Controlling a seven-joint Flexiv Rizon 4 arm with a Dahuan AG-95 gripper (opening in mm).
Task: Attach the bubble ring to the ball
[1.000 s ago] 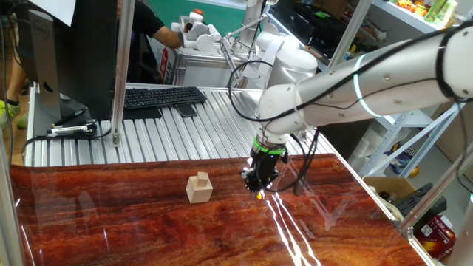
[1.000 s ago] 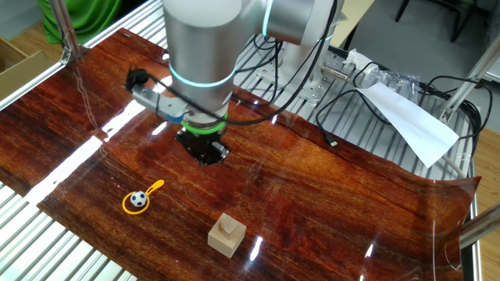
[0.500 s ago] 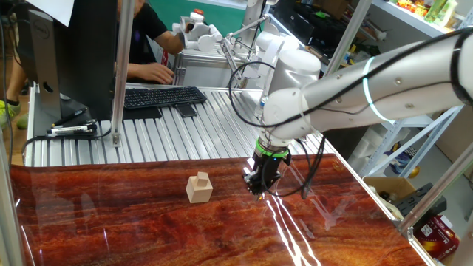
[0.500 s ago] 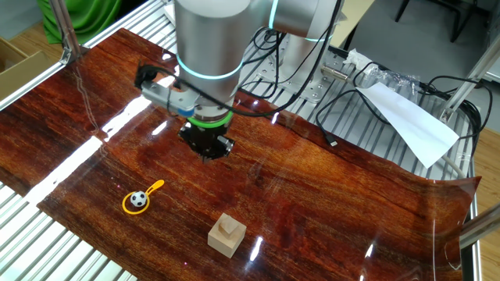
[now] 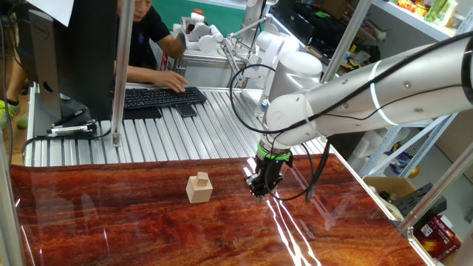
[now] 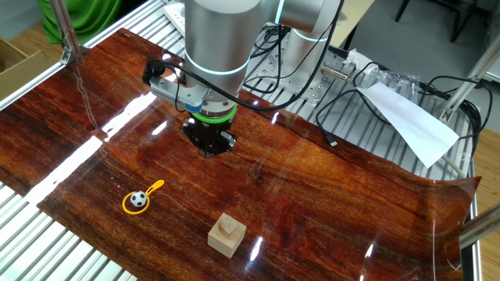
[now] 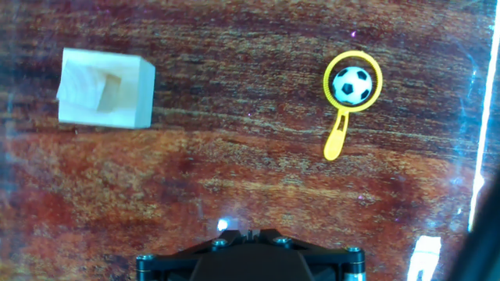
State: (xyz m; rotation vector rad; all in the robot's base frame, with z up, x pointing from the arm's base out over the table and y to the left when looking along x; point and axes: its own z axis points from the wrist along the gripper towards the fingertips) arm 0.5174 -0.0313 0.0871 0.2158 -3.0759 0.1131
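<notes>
Inside the bubble ring (image 7: 352, 87) sits the ball (image 7: 352, 85); gripper (image 6: 209, 145) state unclear.

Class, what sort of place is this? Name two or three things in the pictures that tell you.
Probably a robotics lab or workshop. A robot arm works over a wood-patterned table, a person types at a keyboard close behind it, and metal shelving and loose cables stand around.

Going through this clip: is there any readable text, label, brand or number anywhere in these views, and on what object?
None can be read in any view.
Keyboard: key legends too small to read.
Red item at the lower right edge: any print is blurred.
Shelf items at the top right: labels too small.
Bubble ring, ball and wooden block: no text shows.
</notes>
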